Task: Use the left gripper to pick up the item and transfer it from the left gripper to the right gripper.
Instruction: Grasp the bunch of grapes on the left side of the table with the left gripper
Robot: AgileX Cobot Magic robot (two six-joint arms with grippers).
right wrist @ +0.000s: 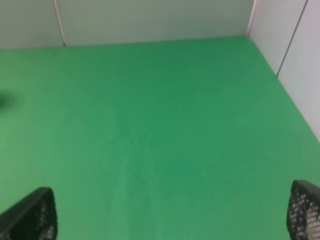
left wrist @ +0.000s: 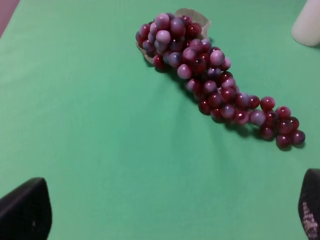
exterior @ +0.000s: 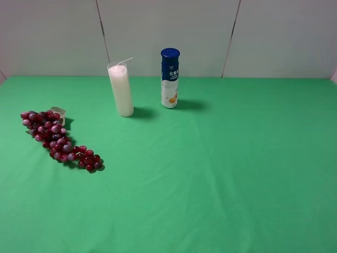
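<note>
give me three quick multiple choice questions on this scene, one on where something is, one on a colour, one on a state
1. In the high view, where is the grape bunch relative to the white candle?
A) to its left, apart from it
B) to its right
C) leaning on it

2. What colour is the cap of the bottle?
A) red
B) blue
C) white

3. What is the state of the left tool?
A) shut on the grapes
B) open, holding nothing
C) shut on the candle

Answers:
1 A, bare green cloth shows between the bunch and the candle.
2 B, the cap is dark blue.
3 B, its fingers sit wide apart, with the bunch lying ahead of them on the cloth.
</note>
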